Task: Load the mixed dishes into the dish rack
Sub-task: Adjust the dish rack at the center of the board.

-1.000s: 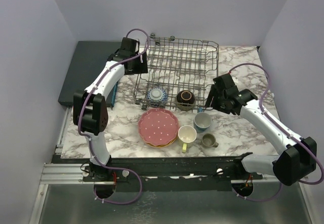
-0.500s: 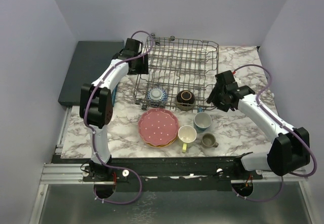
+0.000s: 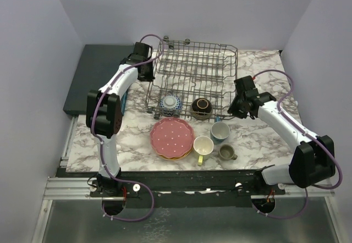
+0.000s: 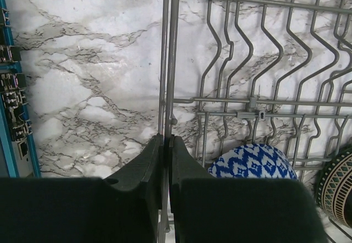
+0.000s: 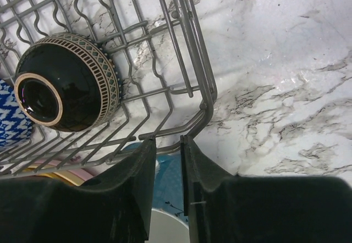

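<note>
The grey wire dish rack (image 3: pixel 192 70) stands at the back of the marble table. My left gripper (image 3: pixel 148 71) is at its left rim, and in the left wrist view this gripper (image 4: pixel 166 141) is shut on the rim wire (image 4: pixel 170 61). My right gripper (image 3: pixel 234 110) is at the near right corner, where its jaws (image 5: pixel 166 141) are narrowed on the curved corner wires (image 5: pixel 198 116). A blue patterned bowl (image 3: pixel 170 103) and a dark bowl (image 3: pixel 202 107) lie inside the near row. In front sit stacked plates with a pink one on top (image 3: pixel 172 137), a yellow mug (image 3: pixel 202 145), a blue mug (image 3: pixel 220 132) and an olive-grey mug (image 3: pixel 226 153).
A dark teal slab (image 3: pixel 99 78) lies at the back left beside the rack. A blue strip with connectors (image 4: pixel 14 89) runs along the table's left side, below my left arm. Lilac walls close in the table on three sides.
The left gripper has closed on the rack's left rim and the right is still closing around its near right corner. The right gripper has edged closer to the corner. The dishes have not moved.
</note>
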Controlling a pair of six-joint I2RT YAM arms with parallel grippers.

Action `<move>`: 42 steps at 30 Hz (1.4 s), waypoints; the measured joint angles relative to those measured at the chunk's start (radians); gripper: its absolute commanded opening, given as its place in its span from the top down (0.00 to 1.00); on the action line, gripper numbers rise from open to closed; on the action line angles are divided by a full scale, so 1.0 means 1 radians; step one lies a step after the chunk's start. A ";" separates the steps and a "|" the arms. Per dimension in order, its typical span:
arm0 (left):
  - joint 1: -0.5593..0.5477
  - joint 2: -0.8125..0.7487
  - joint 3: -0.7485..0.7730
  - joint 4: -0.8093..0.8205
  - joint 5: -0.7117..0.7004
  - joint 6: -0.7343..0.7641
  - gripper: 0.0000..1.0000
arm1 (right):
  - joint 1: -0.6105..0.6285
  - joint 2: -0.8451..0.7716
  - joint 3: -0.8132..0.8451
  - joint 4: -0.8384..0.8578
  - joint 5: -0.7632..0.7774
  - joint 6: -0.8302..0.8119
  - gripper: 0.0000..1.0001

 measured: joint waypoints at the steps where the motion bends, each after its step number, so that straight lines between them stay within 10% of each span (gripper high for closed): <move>1: 0.000 -0.001 -0.002 0.002 0.000 0.002 0.99 | -0.001 0.000 0.000 -0.001 -0.002 -0.003 0.74; 25: -0.010 -0.152 -0.240 0.131 0.001 -0.098 1.00 | -0.007 -0.061 -0.003 0.019 -0.018 -0.029 0.64; 42: -0.011 -0.278 -0.419 0.170 0.001 -0.219 1.00 | 0.002 -0.121 0.003 0.003 -0.394 -0.290 0.68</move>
